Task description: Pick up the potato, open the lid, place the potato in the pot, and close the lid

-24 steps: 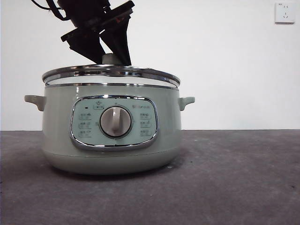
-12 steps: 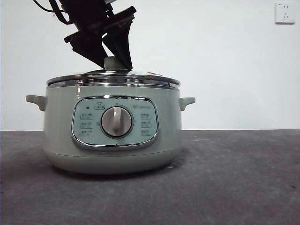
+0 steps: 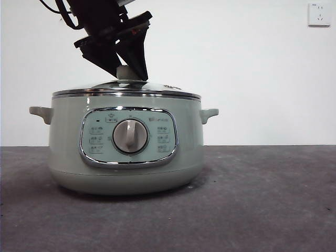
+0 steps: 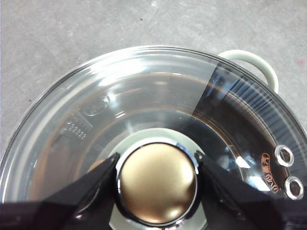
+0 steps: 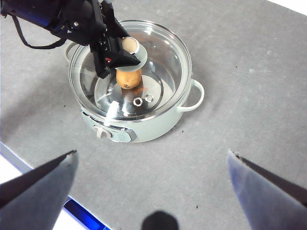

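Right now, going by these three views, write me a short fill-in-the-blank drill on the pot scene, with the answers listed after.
1. The left pincer is closed on the lid's ____.
2. Through the glass lid, the potato can be seen lying inside the ____.
3. The right pincer hangs high above the table with its jaws ____.
4. In the front view, the lid sits ____ on the pot, with no gap under its chrome rim.

Missing words: knob; pot; open; level

We count one pot (image 3: 126, 152), one lid (image 5: 139, 57), one potato (image 5: 128, 78), two side handles and one wall socket (image 3: 319, 14).
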